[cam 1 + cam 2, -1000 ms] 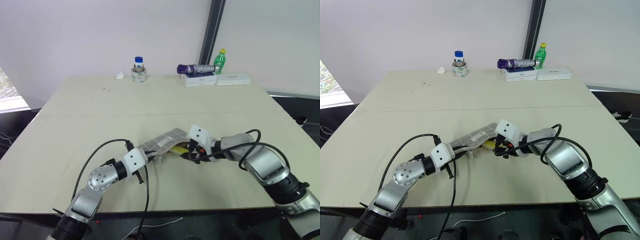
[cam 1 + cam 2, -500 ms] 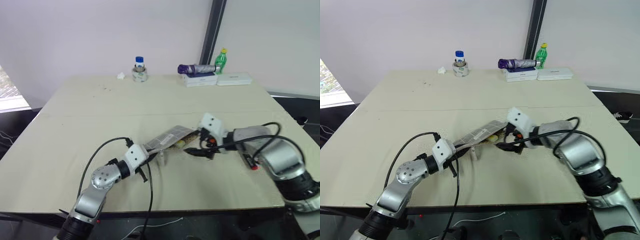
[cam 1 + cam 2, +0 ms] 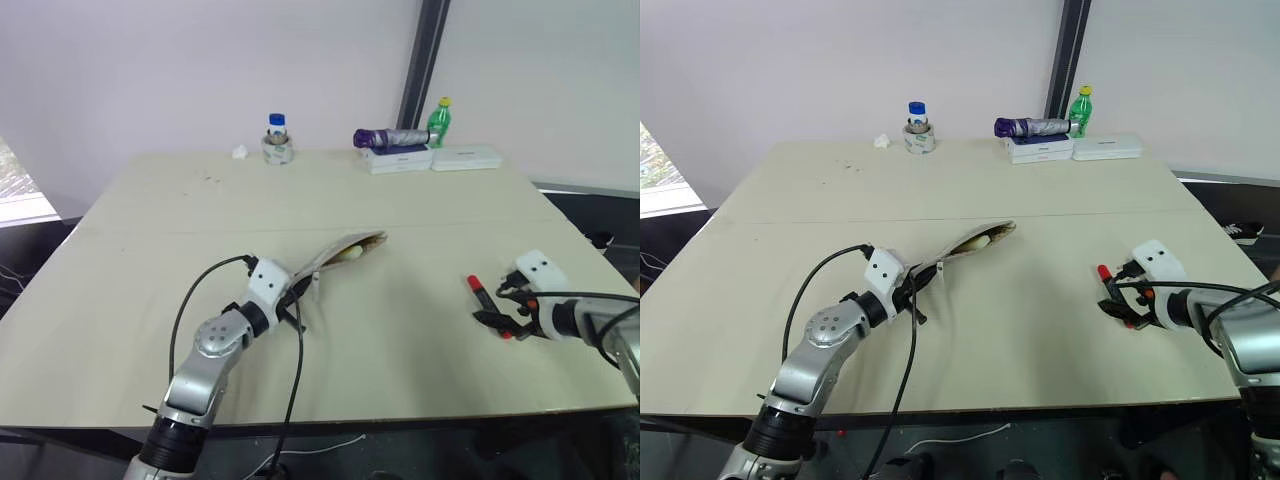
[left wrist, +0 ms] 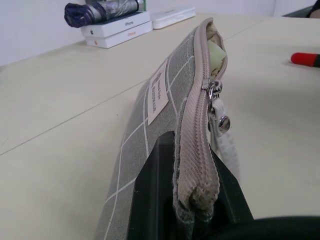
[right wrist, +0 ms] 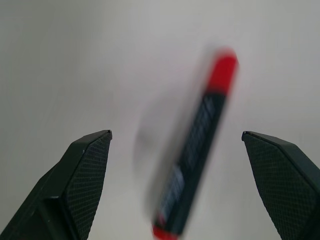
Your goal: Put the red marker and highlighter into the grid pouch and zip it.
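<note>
- Left tool (image 3: 290, 297), lower left of centre in the left eye view: I see its two black fingers (image 4: 150, 200) clenched on the near end of the grid pouch (image 3: 335, 258), gripping the closed part of the zipper seam.
- Grid pouch: it is held edge-up, tilted, rising from the tool toward the centre of the frame. Its far end gapes open, and the zipper pull (image 4: 216, 107) hangs partway along the seam.
- Highlighter (image 3: 352, 254): a pale yellow body shows inside the open mouth of the pouch.
- Right tool (image 3: 508, 318), lower right of the frame: I see it released, jaws spread wide, low over the counter (image 3: 200, 220).
- Red marker (image 3: 482, 292): it lies on the counter at right, between the spread fingers in the right wrist view, with clear gaps on both sides. It is well apart from the pouch.
- Background, upper centre: a jar with a blue lid (image 3: 277, 137), a purple folded umbrella (image 3: 390, 137) on white boxes (image 3: 400, 158), and a green bottle (image 3: 439, 121).
</note>
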Tool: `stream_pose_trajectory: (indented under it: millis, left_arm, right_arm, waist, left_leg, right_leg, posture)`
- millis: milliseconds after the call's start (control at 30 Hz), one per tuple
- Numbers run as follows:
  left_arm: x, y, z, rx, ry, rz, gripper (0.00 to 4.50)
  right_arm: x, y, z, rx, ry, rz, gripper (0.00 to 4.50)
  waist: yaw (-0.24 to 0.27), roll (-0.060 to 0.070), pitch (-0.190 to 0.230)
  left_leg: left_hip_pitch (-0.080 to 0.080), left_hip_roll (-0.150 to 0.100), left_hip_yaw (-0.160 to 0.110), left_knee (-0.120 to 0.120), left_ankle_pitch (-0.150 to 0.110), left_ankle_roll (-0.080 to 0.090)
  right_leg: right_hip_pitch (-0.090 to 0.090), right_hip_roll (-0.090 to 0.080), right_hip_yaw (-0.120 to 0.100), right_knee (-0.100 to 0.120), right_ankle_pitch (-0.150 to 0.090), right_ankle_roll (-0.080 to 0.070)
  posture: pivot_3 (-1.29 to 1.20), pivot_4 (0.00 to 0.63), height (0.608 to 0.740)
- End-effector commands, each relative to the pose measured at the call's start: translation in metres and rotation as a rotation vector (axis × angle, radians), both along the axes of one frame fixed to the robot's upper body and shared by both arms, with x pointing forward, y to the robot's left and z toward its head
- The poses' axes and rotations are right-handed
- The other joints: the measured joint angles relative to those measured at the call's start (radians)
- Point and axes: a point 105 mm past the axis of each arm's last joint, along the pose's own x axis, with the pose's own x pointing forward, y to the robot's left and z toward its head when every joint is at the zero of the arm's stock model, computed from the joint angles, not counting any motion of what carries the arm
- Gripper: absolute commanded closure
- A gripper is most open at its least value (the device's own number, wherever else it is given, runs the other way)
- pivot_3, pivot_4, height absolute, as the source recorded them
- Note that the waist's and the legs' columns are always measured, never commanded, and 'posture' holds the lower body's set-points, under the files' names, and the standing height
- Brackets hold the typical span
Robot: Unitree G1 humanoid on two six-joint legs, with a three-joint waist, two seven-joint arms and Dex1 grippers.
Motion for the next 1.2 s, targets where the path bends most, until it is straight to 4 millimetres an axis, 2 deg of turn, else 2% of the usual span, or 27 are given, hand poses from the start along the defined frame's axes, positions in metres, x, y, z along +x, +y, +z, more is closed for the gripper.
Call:
stream_pose_trajectory:
  millis: [33, 100, 200, 333, 367, 400, 433, 500, 667, 733, 800, 967, 1200]
  left_arm:
    - [0.002, -0.003, 0.013, -0.011, -0.061, -0.002, 4.5]
    - [0.002, -0.004, 0.013, -0.012, -0.062, -0.009, 4.5]
    - [0.002, -0.005, 0.013, -0.015, -0.065, -0.018, 4.5]
    - [0.003, -0.004, 0.013, -0.013, -0.067, -0.018, 4.5]
    - [0.003, -0.004, 0.013, -0.011, -0.068, -0.018, 4.5]
    - [0.003, -0.004, 0.013, -0.008, -0.069, -0.018, 4.5]
    - [0.003, -0.003, 0.012, -0.002, -0.072, -0.017, 4.5]
    - [0.003, -0.002, 0.011, 0.011, -0.077, -0.017, 4.5]
    - [0.002, 0.0, 0.005, 0.063, -0.095, -0.025, 4.5]
    - [0.0, -0.001, 0.003, 0.072, -0.098, -0.035, 4.5]
    - [0.0, -0.002, 0.002, 0.073, -0.099, -0.038, 4.5]
    - [-0.001, -0.004, 0.002, 0.072, -0.101, -0.043, 4.5]
    - [-0.002, -0.006, 0.003, 0.08, -0.111, -0.048, 4.5]
  right_arm:
    - [-0.004, -0.003, 0.006, 0.025, -0.037, -0.041, 0.18]
    - [-0.007, -0.008, -0.001, 0.047, -0.016, -0.08, 0.18]
    - [-0.01, -0.012, -0.006, 0.072, -0.008, -0.124, 0.98]
    - [-0.009, -0.011, -0.007, 0.082, -0.011, -0.126, 2.94]
    - [-0.008, -0.01, -0.006, 0.081, -0.016, -0.119, 3.55]
    - [-0.007, -0.009, -0.005, 0.079, -0.022, -0.113, 3.97]
    - [-0.006, -0.007, -0.003, 0.071, -0.032, -0.103, 4.16]
    - [-0.002, 0.001, 0.008, 0.02, -0.072, -0.03, 4.16]
    - [-0.008, 0.061, 0.047, -0.009, -0.195, 0.332, 4.16]
    - [-0.013, 0.083, 0.056, -0.007, -0.213, 0.444, 4.16]
    - [-0.014, 0.095, 0.059, -0.019, -0.218, 0.492, 4.16]
    - [-0.007, 0.116, 0.058, -0.062, -0.221, 0.548, 4.16]
    - [-0.001, 0.123, 0.053, -0.105, -0.199, 0.564, 4.16]
  waist:
    - [0.001, 0.0, 0.0]
    - [0.003, 0.0, 0.0]
    - [0.005, 0.0, 0.0]
    - [0.004, 0.0, 0.0]
    - [0.004, 0.0, 0.0]
    - [0.004, 0.0, 0.0]
    - [0.004, 0.0, 0.0]
    - [0.004, 0.0, 0.0]
    - [0.0, 0.0, 0.0]
    - [0.003, 0.0, 0.0]
    - [0.004, 0.0, 0.0]
    - [0.005, 0.0, 0.0]
    - [0.005, 0.0, 0.0]
  left_leg:
    - [0.0, 0.0, 0.0, 0.0, 0.0, 0.0]
    - [0.0, 0.0, 0.0, 0.0, 0.0, 0.0]
    - [0.0, 0.0, 0.0, 0.0, 0.0, 0.0]
    - [0.0, 0.0, 0.0, 0.001, 0.0, 0.0]
    - [0.0, 0.0, 0.0, 0.001, 0.0, 0.0]
    - [0.0, 0.0, 0.0, 0.001, 0.0, 0.0]
    - [0.0, 0.0, 0.001, 0.001, 0.0, 0.0]
    - [0.0, 0.0, 0.001, 0.001, 0.0, 0.0]
    - [0.0, 0.0, 0.004, 0.0, 0.0, 0.0]
    - [0.0, 0.0, 0.003, 0.0, 0.0, 0.0]
    - [0.0, 0.0, 0.003, 0.001, 0.0, 0.0]
    - [0.0, 0.0, 0.002, 0.001, 0.0, 0.0]
    - [0.0, 0.0, -0.001, 0.001, 0.0, 0.0]
  right_leg:
    - [0.0, 0.0, 0.0, 0.0, 0.0, 0.0]
    - [0.0, 0.0, 0.0, 0.0, 0.0, 0.0]
    - [0.001, 0.0, 0.0, 0.0, 0.0, 0.0]
    - [0.001, 0.0, 0.0, 0.0, 0.0, 0.0]
    - [0.001, 0.0, 0.0, 0.0, 0.0, 0.0]
    - [0.001, 0.0, 0.0, 0.0, 0.0, 0.0]
    - [0.001, 0.0, 0.0, 0.0, 0.0, 0.0]
    - [0.001, 0.0, 0.0, 0.0, 0.0, 0.0]
    - [0.0, 0.0, 0.0, 0.0, 0.0, 0.0]
    - [0.001, 0.001, 0.0, 0.0, 0.0, 0.0]
    - [0.001, 0.001, 0.0, 0.0, 0.0, 0.0]
    - [0.001, 0.0, 0.0, 0.0, 0.0, 0.0]
    - [0.0, 0.0, 0.0, 0.0, 0.0, 0.0]
  posture:
    - [0.0, 0.15, 0.737]
    - [0.0, 0.15, 0.737]
    - [0.0, 0.15, 0.737]
    - [0.0, 0.15, 0.737]
    - [0.0, 0.15, 0.737]
    - [0.0, 0.15, 0.737]
    - [0.0, 0.15, 0.737]
    - [0.0, 0.15, 0.737]
    - [0.0, 0.15, 0.737]
    - [0.0, 0.15, 0.737]
    - [0.0, 0.15, 0.737]
    - [0.0, 0.15, 0.737]
    - [0.0, 0.15, 0.737]
